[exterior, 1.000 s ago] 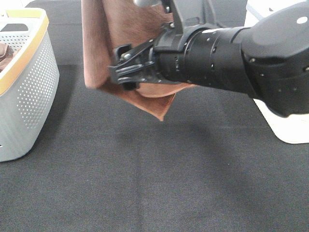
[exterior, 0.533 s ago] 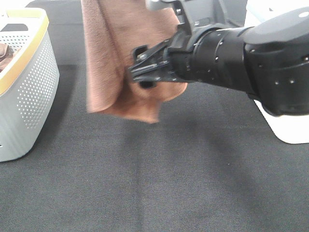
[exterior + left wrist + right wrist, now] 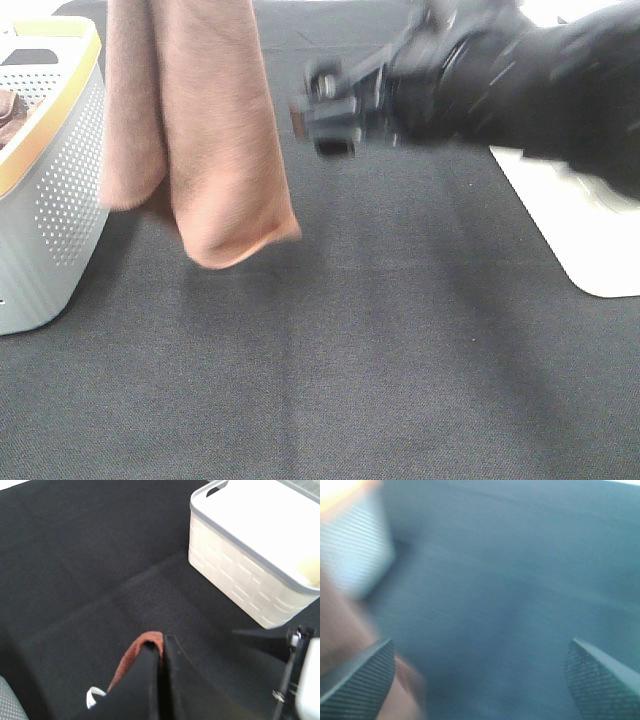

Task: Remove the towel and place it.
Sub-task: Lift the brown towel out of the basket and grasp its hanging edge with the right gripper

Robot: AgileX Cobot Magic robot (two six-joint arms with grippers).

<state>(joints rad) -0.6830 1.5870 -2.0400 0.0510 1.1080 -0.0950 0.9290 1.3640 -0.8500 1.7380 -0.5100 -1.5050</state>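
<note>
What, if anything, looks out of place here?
Nothing is spilled or damaged. The towel hangs bunched in mid-air beside the grey basket, pinched by the left gripper. The right gripper is open, holding nothing.

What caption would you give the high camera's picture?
Reddish-brown towel hangs beside the grey basket; blurred right pincer hovers apart from it.

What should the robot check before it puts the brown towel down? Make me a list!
1. Left gripper jaws shut on the soft reddish-brown towel: ok.
2. Right gripper jaws open, holding nothing: ok.
3. Towel out of the grey perforated basket with the orange rim: ok.
4. Towel hanging flat: not ok, it is folded.
5. Black cloth table beneath the towel bare: ok.
</note>
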